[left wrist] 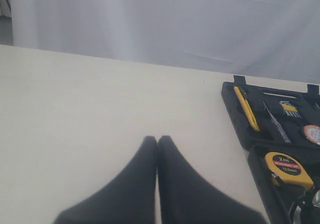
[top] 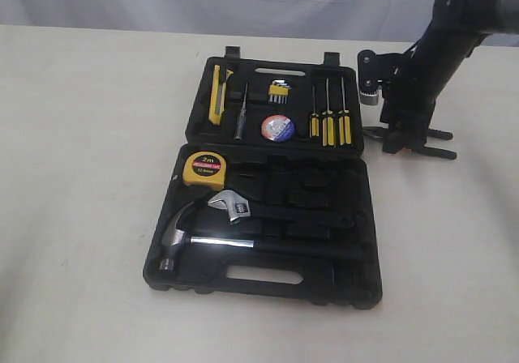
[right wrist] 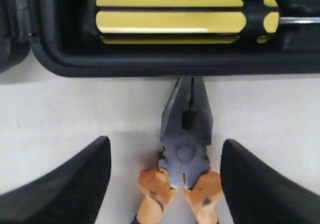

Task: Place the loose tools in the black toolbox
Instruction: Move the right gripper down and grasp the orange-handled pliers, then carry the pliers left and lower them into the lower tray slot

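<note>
**Mate:** Which step are you on?

**Me:** The grasp on the last loose tool, by my reckoning. The pliers with black-orange handles [right wrist: 185, 154] lie on the pale bench [top: 81, 177], just beside the right edge of the large black moulded-plastic toolbox [top: 324, 286]. Their nose points at its rim, though I cannot tell whether it touches. My right hand [right wrist: 165, 146] hangs over them with its fingers spread wide either side, gripping nothing. My left hand [left wrist: 157, 140] is pressed closed and empty, well apart on the left.

**Mate:** What does the next move need?

**Me:** I'd say come down, close near the pivot, lift clear of the rim, then carry them across to a free recess.

**Mate:** And the count?

**Me:** One pair of pliers is outside. Inside are:
- one yellow tape measure [top: 203, 168]
- one yellow-black utility knife [top: 216, 96]
- one small black tape roll with a colourful label [top: 276, 127]
- three yellow-handled screwdrivers [top: 327, 124]
- one steel claw hammer [top: 182, 237]
- one adjustable wrench [top: 235, 207]
</note>
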You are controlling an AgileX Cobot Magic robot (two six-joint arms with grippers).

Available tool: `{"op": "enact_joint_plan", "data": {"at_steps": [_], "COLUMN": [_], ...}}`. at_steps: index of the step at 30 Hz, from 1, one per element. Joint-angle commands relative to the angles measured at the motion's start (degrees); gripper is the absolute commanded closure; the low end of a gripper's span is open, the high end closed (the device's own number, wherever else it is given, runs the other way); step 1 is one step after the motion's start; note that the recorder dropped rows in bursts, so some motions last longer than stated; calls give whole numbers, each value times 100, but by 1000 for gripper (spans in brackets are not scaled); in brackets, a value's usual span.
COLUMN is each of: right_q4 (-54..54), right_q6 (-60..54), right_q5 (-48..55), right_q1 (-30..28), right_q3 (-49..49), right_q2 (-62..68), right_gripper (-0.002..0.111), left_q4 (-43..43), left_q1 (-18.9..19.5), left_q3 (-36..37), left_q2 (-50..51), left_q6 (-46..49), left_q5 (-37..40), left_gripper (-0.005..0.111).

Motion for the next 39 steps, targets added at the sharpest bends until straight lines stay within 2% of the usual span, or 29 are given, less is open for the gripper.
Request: {"op": "enact_joint_plan", "data": {"at_steps": [1,5,6,7,8,10,17,22,27,33,39], "right_q4": [42,42,42,42,42,-40,-62,366,682,682,615], "right_q6": [-43,-43,-43,-32,58,253,462,471,1005,1731,2029], "right_q5": [-140,-140,-140,-140,-140,-130,981,1672,1672,1672,1396], "right_q1": [-5,-5,-5,-5,-5,-5,57,383,1048,1883,2208], "right_q3": [-15,-15,-15,-15,-15,-15,-498,-576,-576,-576,-576], "right_q2": [165,323,346,346,346,297,-621,-1408,-1711,-1459,-1026], "right_gripper": [48,48,51,59,79,108,109,109,109,109,109], "left_q4": [24,24,24,24,24,24,24,24,24,24,24], "left_q1": [-33,-33,-33,-33,-33,-33,-33,-33,-33,-33,-33], "left_q3": [-30,-30,-30,-30,-30,-30,-30,-30,-30,-30,-30], "left_q2": [23,23,23,23,23,23,23,23,23,23,23], "left_q6": [2,2,2,2,2,2,2,2,2,2,2], "left_q5": [4,4,4,4,4,4,4,4,4,4,4], "left_gripper": [107,107,107,107,107,107,107,107,107,107,107]}}
